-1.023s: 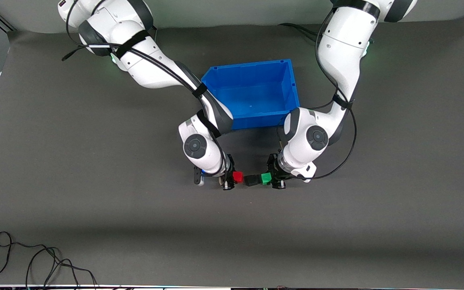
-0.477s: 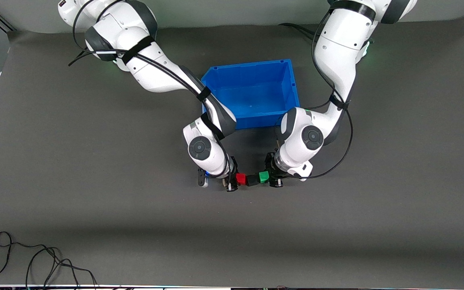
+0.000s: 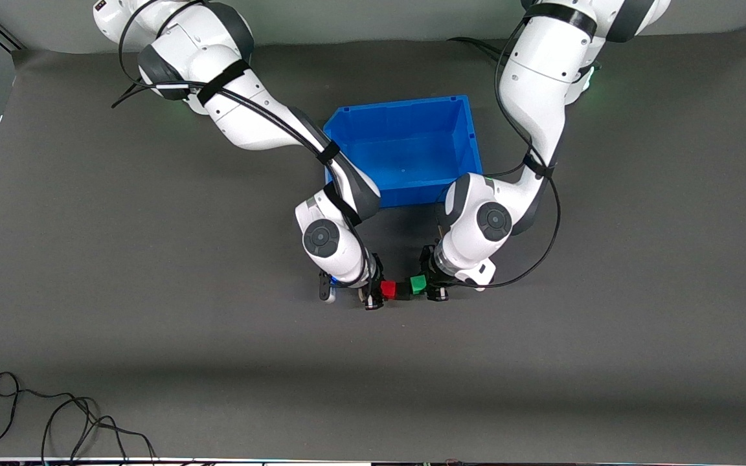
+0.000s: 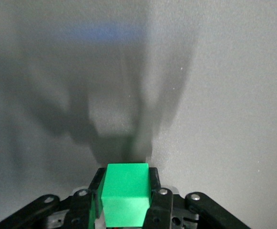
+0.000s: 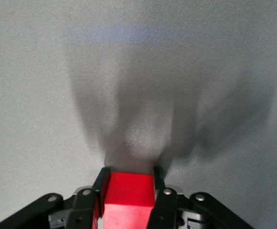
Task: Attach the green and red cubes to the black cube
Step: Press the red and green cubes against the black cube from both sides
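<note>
- A dark grey mat (image 3: 153, 259) is covering the table; a cable (image 3: 56, 414) is lying at its near edge.
- The blue bin (image 3: 470, 149) is sitting between the arms.
- The left gripper (image 3: 430, 285) is clamping the green cube (image 3: 418, 283); the right gripper (image 3: 373, 289) is clamping the red cube (image 3: 388, 288).
- Both are pressing against the black cube (image 3: 403, 289), in a row nearer the camera than the bin.

No legible text or markings.

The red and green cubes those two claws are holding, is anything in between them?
Yes. In the front view a black cube sits between the red cube and the green cube, pressed from both ends.
</note>
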`<act>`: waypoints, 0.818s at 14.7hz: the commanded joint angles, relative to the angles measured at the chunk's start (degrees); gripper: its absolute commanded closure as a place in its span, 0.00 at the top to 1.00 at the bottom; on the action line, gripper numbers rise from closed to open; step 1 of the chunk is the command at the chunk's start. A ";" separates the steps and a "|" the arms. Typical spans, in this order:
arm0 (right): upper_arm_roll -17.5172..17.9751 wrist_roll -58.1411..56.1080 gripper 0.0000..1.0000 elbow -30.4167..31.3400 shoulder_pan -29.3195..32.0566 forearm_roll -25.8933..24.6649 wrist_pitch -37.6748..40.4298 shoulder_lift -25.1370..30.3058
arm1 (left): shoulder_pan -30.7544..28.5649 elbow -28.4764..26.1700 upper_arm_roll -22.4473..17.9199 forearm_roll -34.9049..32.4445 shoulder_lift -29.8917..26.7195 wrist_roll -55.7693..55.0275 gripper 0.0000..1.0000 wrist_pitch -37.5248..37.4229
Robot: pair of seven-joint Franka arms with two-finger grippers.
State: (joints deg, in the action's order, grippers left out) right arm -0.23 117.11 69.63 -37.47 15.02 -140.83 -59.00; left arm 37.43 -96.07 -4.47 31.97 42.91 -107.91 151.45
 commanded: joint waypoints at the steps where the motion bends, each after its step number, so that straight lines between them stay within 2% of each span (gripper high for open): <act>1: -0.29 1.63 0.00 -2.57 -0.50 -1.22 -1.29 -2.52 | 1.59 2.29 -1.41 -1.47 1.12 -2.30 0.34 -0.28; 4: -0.38 1.55 0.00 -2.66 -0.42 -1.22 -1.29 -2.52 | 1.41 3.17 -1.42 -6.03 1.56 -2.30 0.34 -0.28; 9: -0.38 1.37 0.00 -2.48 -0.42 -1.31 -2.17 -2.70 | 1.41 4.84 -1.50 -6.57 2.97 -2.30 0.36 -0.19; 11: -0.38 1.28 0.00 -2.48 -0.42 -1.22 -2.26 -2.70 | 1.41 5.19 -1.50 -6.57 3.14 -2.30 0.41 -0.19; 12: -0.38 1.28 0.00 -2.57 -0.42 -1.22 -2.26 -2.70 | 1.41 5.28 -1.50 -6.57 3.14 -2.30 0.53 -0.19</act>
State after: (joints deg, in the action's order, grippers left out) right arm -0.23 117.11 69.63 -37.46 14.97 -140.86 -59.02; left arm 37.72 -92.88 -5.06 26.05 44.92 -108.41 151.45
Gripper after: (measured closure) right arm 0.604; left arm 0.608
